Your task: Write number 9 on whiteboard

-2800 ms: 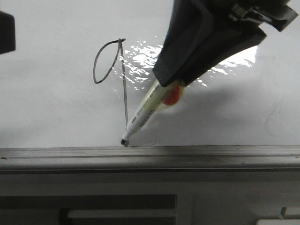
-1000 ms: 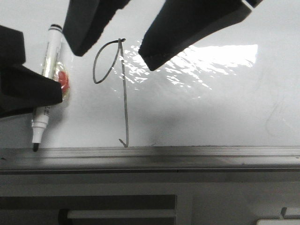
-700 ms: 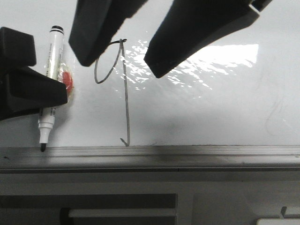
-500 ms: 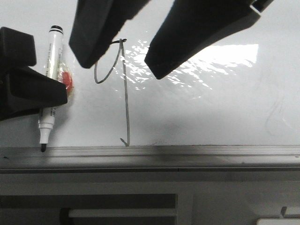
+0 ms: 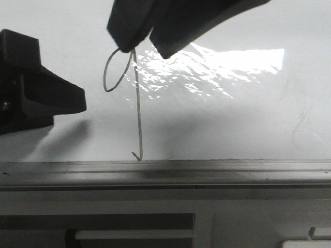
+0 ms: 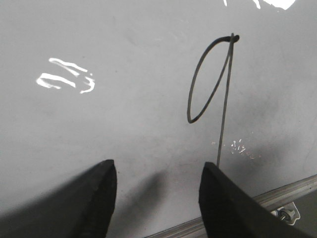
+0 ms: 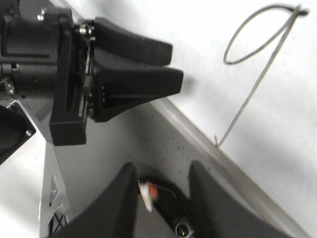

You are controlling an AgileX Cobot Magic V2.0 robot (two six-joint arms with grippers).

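The number 9 is a thin dark line on the whiteboard, an oval loop with a long stem that hooks just above the grey ledge. It also shows in the left wrist view and the right wrist view. My right gripper hangs over the top of the loop, its fingers apart in the right wrist view. A blurred white marker with an orange spot shows between them, off the board. My left gripper is open and empty, left of the figure.
A bright window glare lies on the board's upper right. Faint grey smudges mark its right side. Below the ledge is grey metal framing. The left gripper shows in the right wrist view, beside the ledge.
The marker that stood by my left gripper is gone from the front view. My right gripper's fingers have drawn closer together and moved up and slightly right, over the loop's top.
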